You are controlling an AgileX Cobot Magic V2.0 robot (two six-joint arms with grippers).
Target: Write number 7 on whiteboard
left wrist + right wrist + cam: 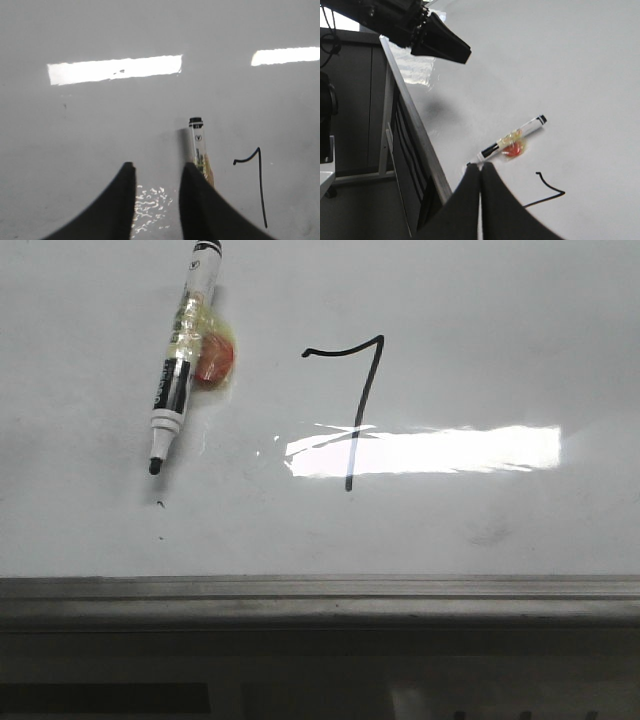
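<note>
Thin black hand-drawn number 7 (352, 410) already drawn on the big shiny white whiteboard (480, 320), near the middle, a little right of the pen. Wavy top bar up high, long stem slanting down toward the grey metal frame strip (320, 587) at the near edge. Stem crossed by a bright patch of light.

Just ink, so nothing to pick up. Probably easy to smear if rubbed.

White marker pen (181, 362) with a black tip and black end cap, lying flat on the board to the left of the 7, well apart from it. Long side running up and down the board, a bit tilted; bare black tip pointing toward the near edge. Yellowish tape and an orange-red lump (214, 362) stuck on its middle. Likely light, stiff and slippery; best held at the taped middle.

Two tiny black specks (160, 505) below the tip.

Left gripper (157, 172) spread apart, holding nothing, hanging high above the board, well away from the pen. Right gripper (480, 175) pressed together, with nothing between its fingers.

Job looked finished.
</note>
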